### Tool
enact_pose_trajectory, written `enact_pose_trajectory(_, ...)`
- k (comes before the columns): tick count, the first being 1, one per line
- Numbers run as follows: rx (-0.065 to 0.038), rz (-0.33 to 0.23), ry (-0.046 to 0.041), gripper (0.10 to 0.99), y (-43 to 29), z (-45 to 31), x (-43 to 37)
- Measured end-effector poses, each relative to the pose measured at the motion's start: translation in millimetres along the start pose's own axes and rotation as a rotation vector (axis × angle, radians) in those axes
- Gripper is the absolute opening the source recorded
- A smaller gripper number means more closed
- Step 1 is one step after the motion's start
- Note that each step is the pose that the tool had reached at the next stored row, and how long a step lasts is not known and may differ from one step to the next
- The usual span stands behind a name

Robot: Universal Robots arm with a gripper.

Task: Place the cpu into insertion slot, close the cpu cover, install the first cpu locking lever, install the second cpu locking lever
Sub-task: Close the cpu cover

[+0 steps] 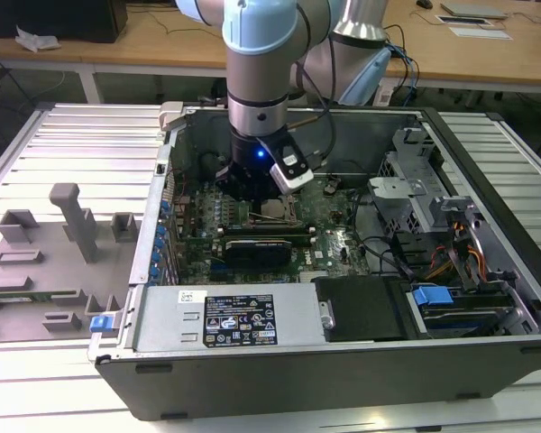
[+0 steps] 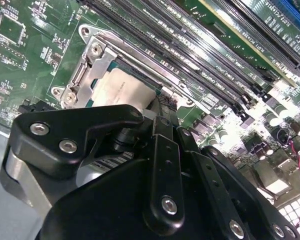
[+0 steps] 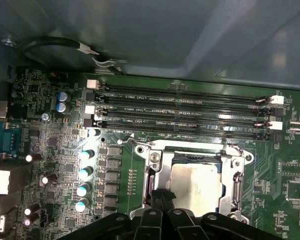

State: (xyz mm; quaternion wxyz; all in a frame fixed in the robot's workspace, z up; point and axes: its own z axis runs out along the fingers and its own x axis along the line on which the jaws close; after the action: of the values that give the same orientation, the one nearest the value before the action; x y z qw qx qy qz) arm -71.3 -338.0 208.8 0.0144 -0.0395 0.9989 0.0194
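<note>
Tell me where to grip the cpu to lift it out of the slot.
By two opposite edges, coming straight down from above. The cpu lies flat, top face up, so nothing sticks out sideways. The cpu cover seems to lie around its edges, leaving little room, so it would likely need lifting first.

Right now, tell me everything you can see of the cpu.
The cpu is a small flat square chip with a pale silvery-beige, slightly mottled metal top. It lies flat in the socket on the green board, beside the long memory slots. A grey metal frame borders its visible sides; whether it presses on the chip I cannot tell. The gripper hangs right over it and hides its near edge in both wrist views.
</note>
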Motion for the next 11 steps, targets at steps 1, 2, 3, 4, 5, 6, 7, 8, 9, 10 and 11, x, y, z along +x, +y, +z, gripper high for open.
enact_pose_trajectory(1, 0.000, -0.001, 0.0000, 0.106, 0.1, -2.4, -0.1)
enact_pose_trajectory(2, 0.000, -0.001, 0.0000, 0.106, 0.2, -4.9, -0.1)
enact_pose_trajectory(3, 0.000, -0.001, 0.0000, 0.106, 0.2, -6.3, -0.2)
enact_pose_trajectory(4, 0.000, -0.002, -0.0001, 0.106, 0.3, -7.2, -0.2)
enact_pose_trajectory(5, 0.000, -0.002, -0.0001, 0.106, 0.4, -7.9, -0.3)
enact_pose_trajectory(6, -0.001, -0.003, -0.0006, 0.106, 0.5, -7.8, -0.3)
enact_pose_trajectory(7, -0.001, -0.006, -0.0015, 0.106, 0.6, -7.8, -0.3)
enact_pose_trajectory(8, -0.001, -0.006, -0.0015, 0.106, 0.6, -7.9, -0.3)
enact_pose_trajectory(9, -0.001, -0.006, -0.0014, 0.106, 0.7, -8.0, -0.2)
enact_pose_trajectory(10, -0.001, -0.006, -0.0016, 0.106, 1.6, -7.8, -0.2)
enact_pose_trajectory(11, -0.003, -0.007, -0.0017, 0.106, 2.1, -7.6, -0.3)
